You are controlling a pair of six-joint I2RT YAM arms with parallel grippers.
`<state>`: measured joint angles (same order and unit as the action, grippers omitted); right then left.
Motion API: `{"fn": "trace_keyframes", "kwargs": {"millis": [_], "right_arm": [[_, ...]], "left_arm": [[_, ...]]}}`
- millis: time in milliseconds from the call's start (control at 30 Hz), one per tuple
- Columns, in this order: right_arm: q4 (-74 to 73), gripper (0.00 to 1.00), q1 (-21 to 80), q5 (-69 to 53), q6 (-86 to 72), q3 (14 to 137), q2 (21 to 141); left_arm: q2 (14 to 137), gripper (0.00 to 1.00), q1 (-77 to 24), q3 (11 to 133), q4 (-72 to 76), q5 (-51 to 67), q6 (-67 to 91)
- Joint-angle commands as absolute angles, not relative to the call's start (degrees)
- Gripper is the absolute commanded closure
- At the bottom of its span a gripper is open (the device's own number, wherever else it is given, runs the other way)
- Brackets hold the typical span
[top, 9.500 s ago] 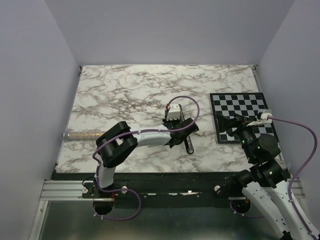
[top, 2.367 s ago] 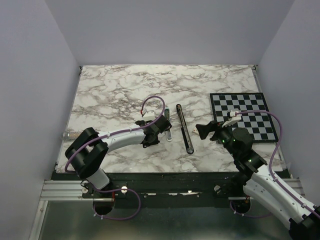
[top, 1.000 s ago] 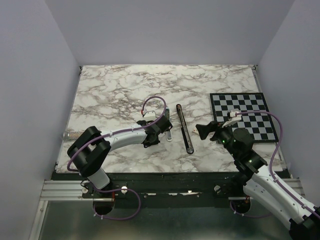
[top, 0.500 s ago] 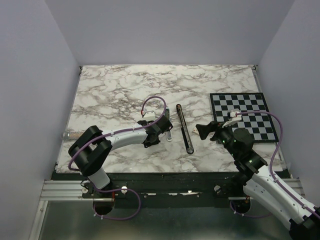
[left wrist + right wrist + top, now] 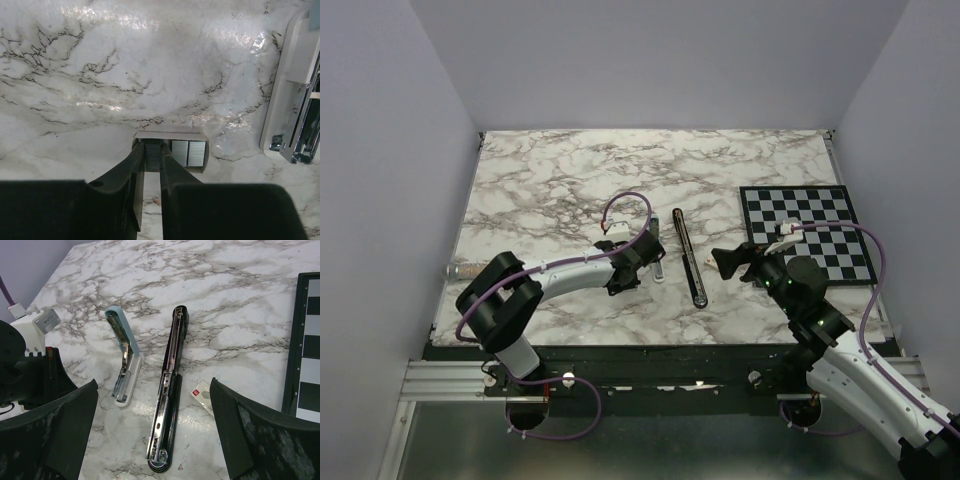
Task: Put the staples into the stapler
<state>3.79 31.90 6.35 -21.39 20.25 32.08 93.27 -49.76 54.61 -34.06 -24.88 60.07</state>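
The black stapler [image 5: 688, 257] lies opened flat mid-table, its silvery channel [image 5: 169, 395] facing up. Just to its left, my left gripper [image 5: 632, 272] points down into a small open box [image 5: 170, 135]. In that box lie several grey blocks of staples [image 5: 188, 153]. The left gripper [image 5: 152, 147] is shut on the leftmost block [image 5: 152, 155], one finger pressed to each side. My right gripper [image 5: 725, 262] hovers just right of the stapler, wide open [image 5: 154, 385] and holding nothing.
A white and light-blue stapler [image 5: 659, 258] lies open between the staple box and the black stapler. A small white staple packet [image 5: 202, 394] lies by the black stapler's right side. A checkerboard mat [image 5: 810, 232] is at right, and a clear tube [image 5: 460, 270] at the left edge.
Over the last second both arms stay nearly still. Much earlier, the left gripper was at the black stapler and the right arm was over the checkerboard.
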Motion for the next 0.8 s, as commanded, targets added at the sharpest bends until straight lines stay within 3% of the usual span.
{"fn": "trace_keyframes", "kwargs": {"millis": [0,400,767], "right_arm": [[4.31,0.0,32.43,6.77,-20.83,19.51,31.47],[4.04,0.0,32.43,7.03,-20.74,19.51,31.2],[3.6,0.0,32.52,7.21,-20.83,19.69,30.76]], "left_arm": [[90.97,0.81,-50.1,56.34,-35.77,-26.8,59.6],[90.53,0.81,-51.59,63.89,-35.6,-28.83,57.3],[101.94,0.82,-55.02,74.88,-31.47,-32.86,57.91]]}}
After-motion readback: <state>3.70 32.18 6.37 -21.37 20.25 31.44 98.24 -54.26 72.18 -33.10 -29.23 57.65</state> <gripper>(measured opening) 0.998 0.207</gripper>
